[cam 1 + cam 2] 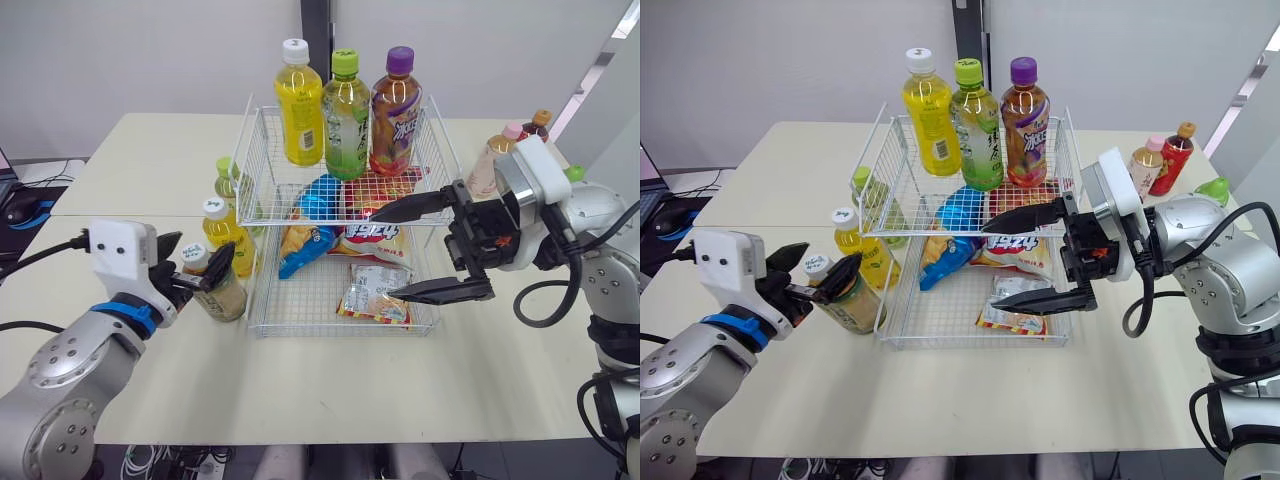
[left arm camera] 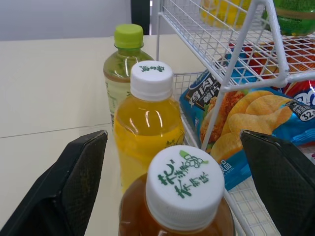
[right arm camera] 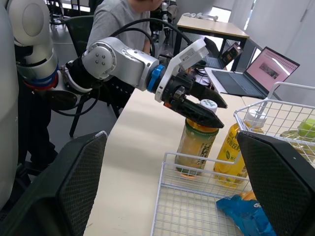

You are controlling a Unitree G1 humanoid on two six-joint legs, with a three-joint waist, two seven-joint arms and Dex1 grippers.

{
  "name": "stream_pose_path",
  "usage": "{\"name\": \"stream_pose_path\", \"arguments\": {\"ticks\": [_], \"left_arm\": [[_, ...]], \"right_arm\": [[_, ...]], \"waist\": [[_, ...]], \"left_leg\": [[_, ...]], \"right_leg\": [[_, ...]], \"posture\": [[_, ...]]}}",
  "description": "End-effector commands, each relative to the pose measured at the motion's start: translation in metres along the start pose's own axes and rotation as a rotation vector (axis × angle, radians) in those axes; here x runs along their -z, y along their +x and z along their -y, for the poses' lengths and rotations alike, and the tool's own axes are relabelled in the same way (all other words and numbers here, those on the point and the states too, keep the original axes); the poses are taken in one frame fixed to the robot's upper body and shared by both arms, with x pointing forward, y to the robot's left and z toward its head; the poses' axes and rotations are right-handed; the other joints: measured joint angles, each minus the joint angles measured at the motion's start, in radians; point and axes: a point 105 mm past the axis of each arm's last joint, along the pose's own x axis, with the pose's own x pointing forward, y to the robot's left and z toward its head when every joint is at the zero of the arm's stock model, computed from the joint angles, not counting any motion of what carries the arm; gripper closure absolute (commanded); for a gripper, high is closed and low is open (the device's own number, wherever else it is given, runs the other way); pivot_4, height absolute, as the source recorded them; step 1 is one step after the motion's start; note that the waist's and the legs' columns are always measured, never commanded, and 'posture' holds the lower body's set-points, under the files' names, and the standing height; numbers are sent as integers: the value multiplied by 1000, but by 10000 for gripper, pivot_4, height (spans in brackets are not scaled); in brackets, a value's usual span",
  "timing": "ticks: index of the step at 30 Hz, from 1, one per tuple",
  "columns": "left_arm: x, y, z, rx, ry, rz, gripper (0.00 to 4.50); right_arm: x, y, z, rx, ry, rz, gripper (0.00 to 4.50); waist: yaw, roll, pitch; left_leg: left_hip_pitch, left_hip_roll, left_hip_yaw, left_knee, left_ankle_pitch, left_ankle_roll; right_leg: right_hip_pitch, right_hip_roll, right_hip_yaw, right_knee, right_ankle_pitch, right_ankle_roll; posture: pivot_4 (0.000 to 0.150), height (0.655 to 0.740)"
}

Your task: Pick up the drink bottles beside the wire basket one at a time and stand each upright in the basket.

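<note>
Bottles were my concern, and the nearest, an amber tea bottle [image 1: 222, 295] with a white cap, stood upright on the table [image 1: 330, 390] just outside the left wall of the wire basket [image 1: 340, 330]. It was the front of a short row, with a yellow bottle [image 1: 228, 240] and a green-capped bottle [image 1: 228, 180] behind it. I had the left gripper [image 1: 197, 262] straddling its cap, jaws spread with one finger on each side and, as far as I could see, neither pressing on it. In the left wrist view the cap sat roughly between the fingers, which I judged a fair line-up for closing on the neck. The right gripper [image 1: 385, 252] hung over the basket's lower tray, jaws wide apart and holding nothing, above the snack bags [image 1: 375, 295]. Three bottles [image 1: 345, 115] already stood on the raised back shelf. I reckoned the bags left little flat floor below, so a place for this one needed thought. With the wire wall just beside it and the yellow bottle close behind, I judged a finger could catch either on the lift.
</note>
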Motion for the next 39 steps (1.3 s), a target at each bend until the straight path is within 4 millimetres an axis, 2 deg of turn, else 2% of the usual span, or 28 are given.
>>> {"name": "stream_pose_path", "arguments": {"ticks": [1,3,6,14,21,24,28,33,39], "left_arm": [[-5,1,-1,-6,46,17,94],[-3,2,0,1,53,9,94],[-1,2,0,6,52,3,6270],[4,3,5,33,47,1,30490],[0,0,5,43,72,19,31226],[-9,-10,6,97,127,42,31226],[-24,-25,-2,167,158,41,31226],[-65,-34,-24,261,172,22,31226],[-127,-36,-32,373,178,24,31226]], "right_arm": [[-9,0,-3,-4,-42,7,0],[-9,0,-3,-2,-42,7,0],[-9,0,-3,1,-43,6,0],[-9,-2,-4,7,-45,4,0],[-9,-4,-3,26,-52,2,0],[-10,-8,1,60,-67,-5,0],[-11,-15,6,105,-80,-16,0],[-13,-25,12,161,-79,-29,0],[-17,-36,17,219,-93,-52,0]], "waist": [[0,0,0],[0,0,0],[0,0,0],[1,0,0],[1,0,0],[0,0,0],[-1,1,1],[2,1,1],[2,1,3]], "left_leg": [[0,0,0,0,0,0],[0,0,0,0,0,0],[0,0,0,0,0,0],[0,0,0,0,0,0],[0,0,0,0,0,0],[0,0,0,-1,0,0],[0,1,0,-2,-1,-1],[-1,2,-3,-2,-1,-1],[-1,1,-3,-3,-1,-2]], "right_leg": [[0,0,0,0,0,0],[0,0,0,0,0,0],[0,0,0,0,0,0],[0,0,0,0,0,0],[0,0,0,0,0,0],[0,0,0,-1,0,0],[-1,0,0,-1,-1,-1],[-1,0,-3,-1,-2,-3],[-1,1,-3,-2,-3,-3]], "posture": [[1500,7400],[1500,7400],[1500,7400],[1500,7400],[1500,7400],[1500,7400],[1500,7400],[1500,7400],[1500,7400]]}}
